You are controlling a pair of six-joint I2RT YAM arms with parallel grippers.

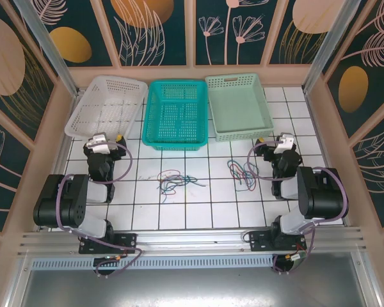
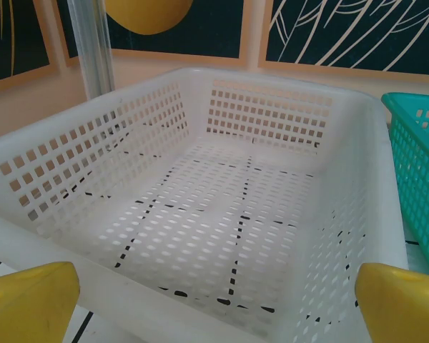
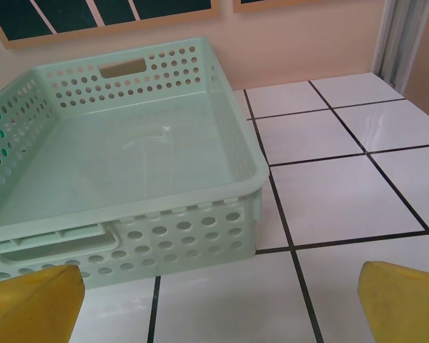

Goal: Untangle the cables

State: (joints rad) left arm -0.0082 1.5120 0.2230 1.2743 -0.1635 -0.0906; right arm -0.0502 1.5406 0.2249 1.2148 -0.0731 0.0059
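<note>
— Yellow fingertips [image 2: 28, 304] of the left gripper [image 2: 214, 307] sit at the two lower corners of its wrist view. The jaws are spread to their full width and hold nothing. Directly ahead of them stands a white basket [image 2: 264, 107].

— And the right gripper [image 3: 218, 304]?

— Same condition: jaws wide apart, nothing held. A pale green basket [image 3: 164, 229] stands ahead of it and to its left, on the white tiled table [image 3: 357, 186].

— Location of the cables [image 1: 173, 181]?

— They lie on the table in two groups, seen from above. The right-hand tangle [image 1: 242, 171] has red, blue and green strands. It lies near the right gripper, on its left and a little back toward the arm bases. The central tangle [image 1: 173, 181] has red, blue, green and purplish strands. It lies between the two grippers, well apart from the left one, on that gripper's right. Both tangles are clear of the fingers.

— Other items?

— A teal basket [image 1: 175, 146] stands between the other two baskets, beyond the central tangle.
</note>
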